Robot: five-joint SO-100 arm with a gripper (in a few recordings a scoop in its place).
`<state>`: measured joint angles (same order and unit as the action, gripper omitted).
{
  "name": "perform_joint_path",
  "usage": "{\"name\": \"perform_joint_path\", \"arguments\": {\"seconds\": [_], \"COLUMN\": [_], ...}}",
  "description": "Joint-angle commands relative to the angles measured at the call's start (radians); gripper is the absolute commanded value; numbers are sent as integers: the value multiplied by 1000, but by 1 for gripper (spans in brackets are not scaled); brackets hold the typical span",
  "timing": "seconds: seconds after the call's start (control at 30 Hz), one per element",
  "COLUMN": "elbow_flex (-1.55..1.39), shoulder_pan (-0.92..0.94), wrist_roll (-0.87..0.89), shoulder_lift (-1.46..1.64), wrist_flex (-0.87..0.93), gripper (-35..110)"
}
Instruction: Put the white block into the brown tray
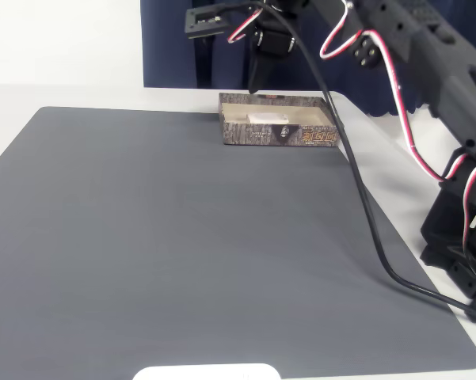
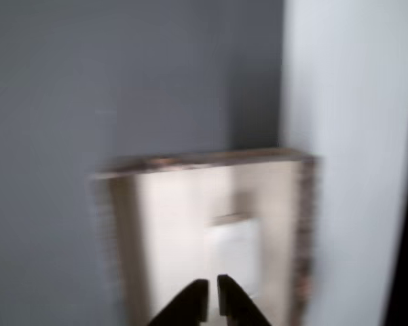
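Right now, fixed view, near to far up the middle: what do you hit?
White slab at the near edge → grey mat → brown tray with the white block inside → gripper above the tray.

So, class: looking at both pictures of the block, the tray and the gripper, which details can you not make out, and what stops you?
- Wrist view: motion blur smears the white block and the brown tray; the block's edges are vague.
- Wrist view: the gripper tips sit nearly together, cut off by the bottom edge.
- Fixed view: the tray's front wall hides the block's lower part; label print too small.
- Fixed view: a white slab is cut off by the bottom edge.
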<state>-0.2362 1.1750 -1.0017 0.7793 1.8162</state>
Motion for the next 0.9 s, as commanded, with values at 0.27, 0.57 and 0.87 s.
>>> {"name": "perform_joint_path", "arguments": {"seconds": [0.27,0.57,0.87], "elbow_flex": [-623,-1086,-1724], "shoulder_pan": [-206,-486,-798], "wrist_roll": [331,574,707], "shoulder_lift": [634,1026,1457], "wrist_flex": [34,-32,-293], "gripper": [0,0,0]}}
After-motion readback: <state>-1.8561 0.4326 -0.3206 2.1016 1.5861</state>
